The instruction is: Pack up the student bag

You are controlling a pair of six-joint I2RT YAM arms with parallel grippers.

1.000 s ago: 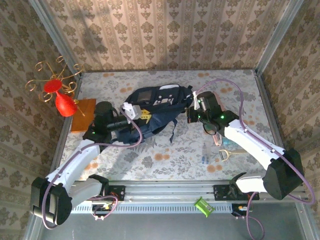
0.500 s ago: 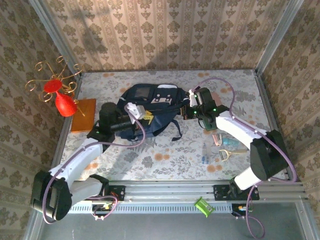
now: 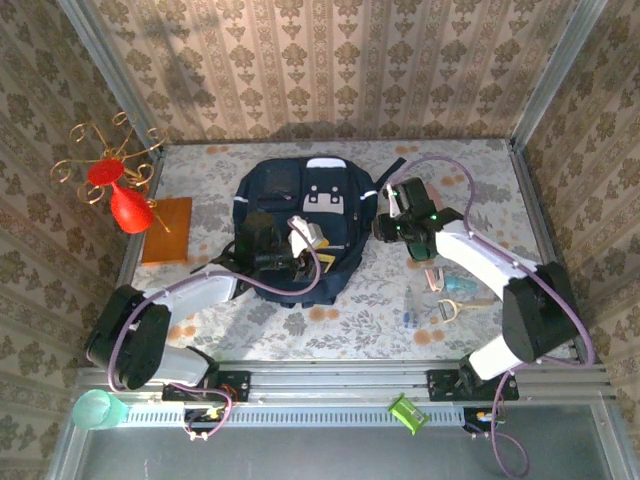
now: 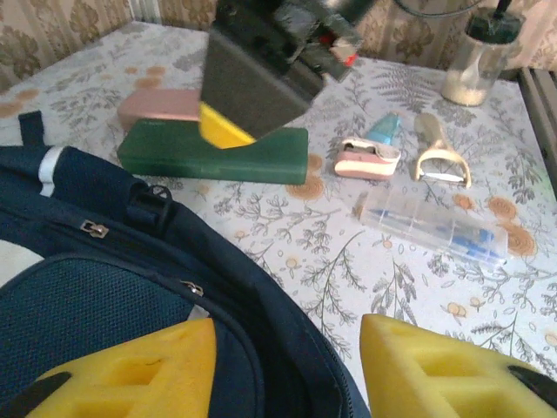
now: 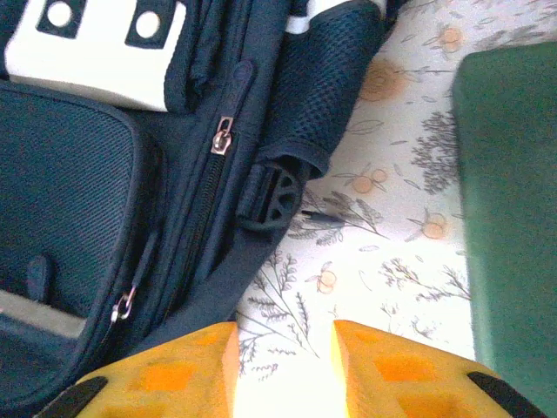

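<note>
Floral-print table (image 3: 330,310): large navy fabric student bag (image 3: 300,200) w/ white patches lies flat, centre-far, prob. so zips are reachable. Left gripper (image 4: 287,366) over its near-right edge, jaws spread, empty; right gripper (image 5: 283,366) beside bag's right side, likewise.

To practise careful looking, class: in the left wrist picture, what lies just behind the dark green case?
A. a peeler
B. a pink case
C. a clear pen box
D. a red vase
B: the pink case peeks out just behind the dark green case; the clear pen box and peeler lie apart from it.
</note>
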